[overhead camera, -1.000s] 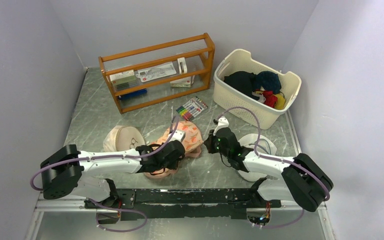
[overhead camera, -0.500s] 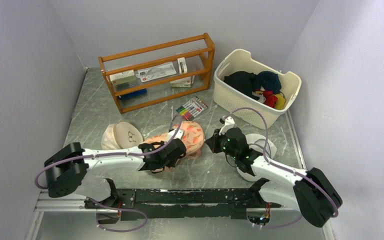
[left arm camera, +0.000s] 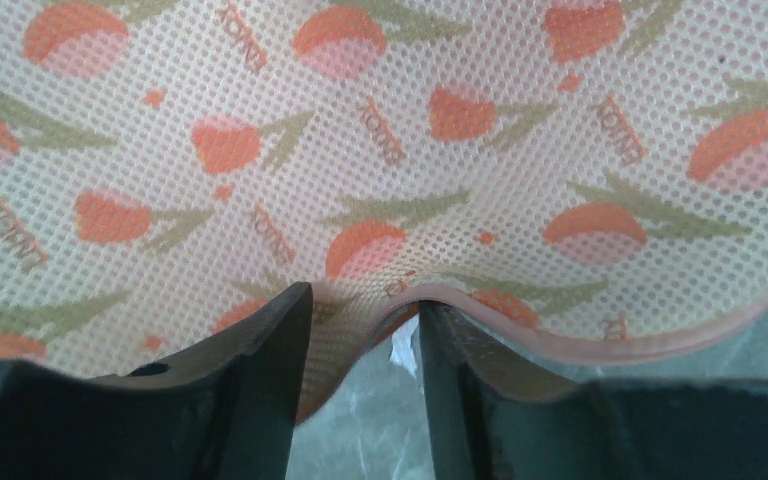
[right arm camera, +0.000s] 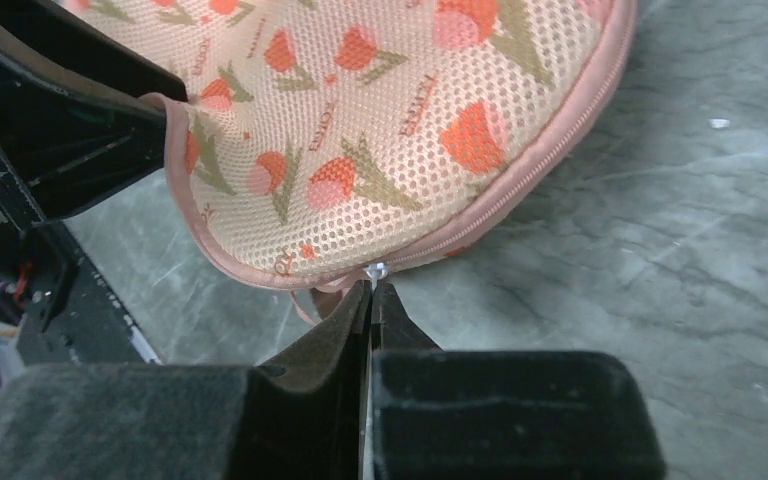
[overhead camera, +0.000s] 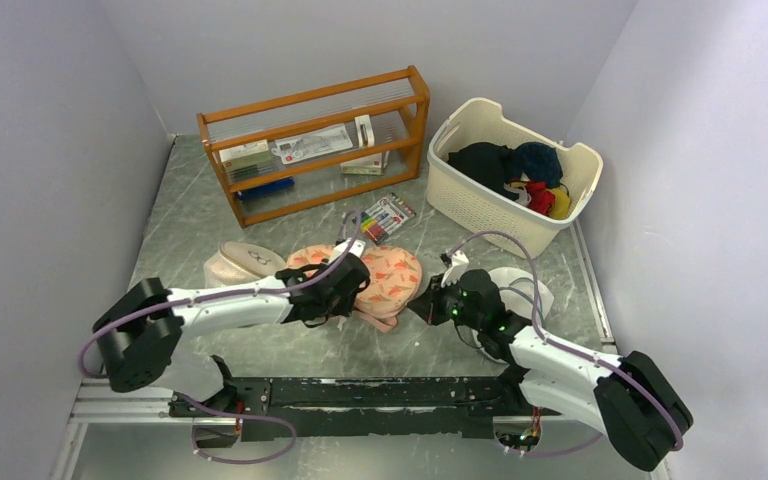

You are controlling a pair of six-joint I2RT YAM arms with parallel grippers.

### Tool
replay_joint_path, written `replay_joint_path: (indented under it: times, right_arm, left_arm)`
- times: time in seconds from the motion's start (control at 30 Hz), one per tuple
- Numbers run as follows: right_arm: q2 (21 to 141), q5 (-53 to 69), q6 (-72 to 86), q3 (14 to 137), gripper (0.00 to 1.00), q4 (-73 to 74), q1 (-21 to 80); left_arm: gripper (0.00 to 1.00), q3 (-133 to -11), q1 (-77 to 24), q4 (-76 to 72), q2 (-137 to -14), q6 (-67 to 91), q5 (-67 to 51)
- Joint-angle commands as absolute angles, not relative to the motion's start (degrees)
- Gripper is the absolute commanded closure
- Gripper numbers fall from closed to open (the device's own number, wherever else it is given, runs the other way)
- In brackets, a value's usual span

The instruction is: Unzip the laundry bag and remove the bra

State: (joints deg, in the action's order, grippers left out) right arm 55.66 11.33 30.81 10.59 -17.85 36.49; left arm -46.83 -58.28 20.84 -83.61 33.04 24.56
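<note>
Right pincer is squeezed fully together on the small silvery zip tab at the near rim of the peanut-shaped peach mesh laundry bag, printed with orange-red flowers and green leaves. Left pincer is opening at the bag's piped edge. The bag lies mid-desk between both arms, long axis running left to right, zip closed where it shows. Beyond, a cream slotted plastic basket holds dark, blue, red and yellow clothes.
</note>
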Motion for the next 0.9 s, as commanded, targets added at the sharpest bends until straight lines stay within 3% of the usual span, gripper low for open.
replay_joint_path:
  times: [0.0, 0.13, 0.2, 0.27, 0.67, 0.87]
  right_arm:
    - [56.31, 17.47, 32.17, 10.24, 1.0, -23.18, 37.33]
    - [56.84, 18.0, 32.88, 10.15, 1.0, -24.28, 38.59]
    - [56.74, 18.15, 33.17, 10.03, 1.0, -24.79, 39.06]
    - [56.51, 18.26, 33.48, 10.02, 1.0, -24.75, 39.2]
    - [52.92, 17.35, 32.84, 11.76, 1.0, -20.47, 39.73]
    - [54.55, 17.8, 32.65, 11.64, 1.0, -21.07, 39.96]
  left_arm:
    - [0.41, -42.96, -58.44, 22.92, -75.2, 34.64, 19.77]
    - [0.25, -40.61, -59.11, 22.65, -65.29, 35.38, 15.09]
    - [0.11, -40.66, -59.85, 20.11, -62.45, 34.02, 11.66]
    - [0.06, -42.3, -61.38, 18.14, -62.56, 32.75, 10.07]
    - [0.1, -55.02, -66.73, 13.86, -86.08, 27.15, 15.84]
    - [0.3, -53.53, -66.71, 13.56, -90.4, 29.48, 19.52]
